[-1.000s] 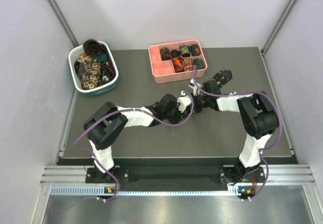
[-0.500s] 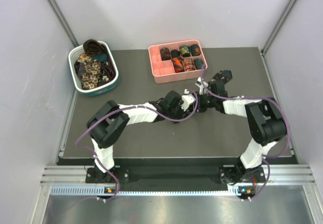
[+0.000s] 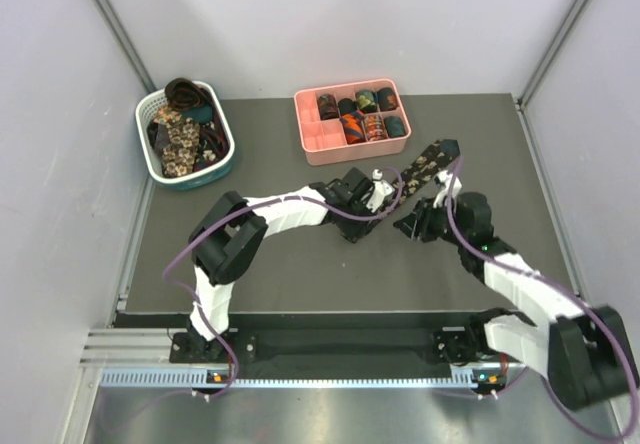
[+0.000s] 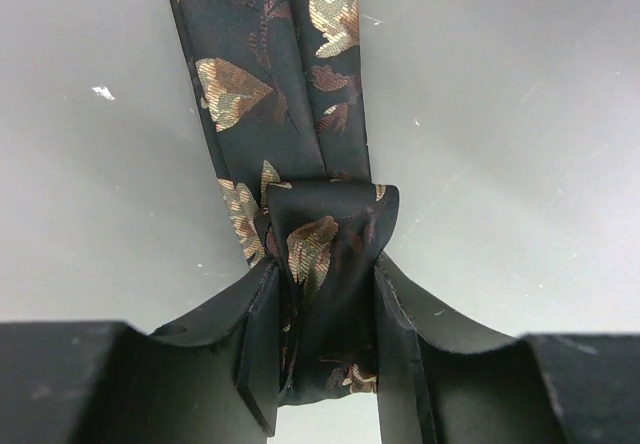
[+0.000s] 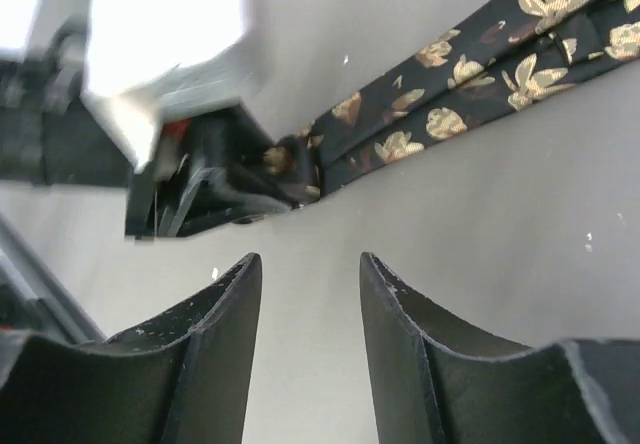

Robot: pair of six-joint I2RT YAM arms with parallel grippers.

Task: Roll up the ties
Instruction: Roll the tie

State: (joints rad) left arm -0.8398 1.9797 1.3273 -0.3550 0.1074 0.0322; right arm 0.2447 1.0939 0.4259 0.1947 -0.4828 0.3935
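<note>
One of the ties, dark with beige flowers, lies as a long strip on the grey table. Its near end is folded into a small roll. My left gripper is shut on that roll, a finger pressing each side. From above, the left gripper sits mid-table and the tie runs away to the right rear. My right gripper is open and empty, just off the roll; in the top view it hovers right of the left gripper. The right wrist view shows the strip.
A pink divided tray at the rear centre holds several rolled ties. A white-and-teal basket at the rear left holds loose ties. Grey walls enclose the table on three sides.
My right arm has lifted from the tie and moved to the right, its jaws off the fabric. My left gripper has turned slightly in place, still holding the roll.
</note>
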